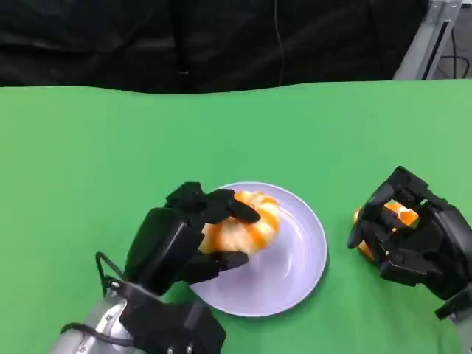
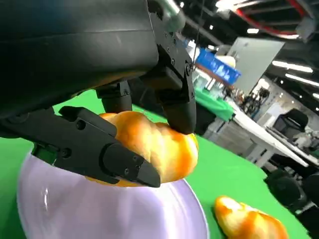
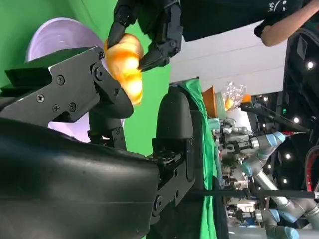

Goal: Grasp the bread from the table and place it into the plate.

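The left robot hand (image 1: 193,236) reaches in from the near left and is clamped on one bread (image 1: 242,221), fingers over its top and a thumb under its near side. That bread is over the left part of the lavender plate (image 1: 295,276), which sits on the green table (image 1: 88,147). In the left wrist view the bread (image 2: 149,147) looks to rest on or hang just above the plate surface (image 2: 75,214); whether it touches cannot be told for sure. So, as a judgement, the carrying part for this piece is about done, and what is left is to spread the fingers and draw the hand clear without dragging the bread off the rim.

To the right of the plate, apart from it, a second bread (image 1: 394,215) lies on the table. The right robot hand (image 1: 413,236) hovers above it, fingers empty and not touching it. The bread has not been lifted. This second piece has yet to go into the plate.
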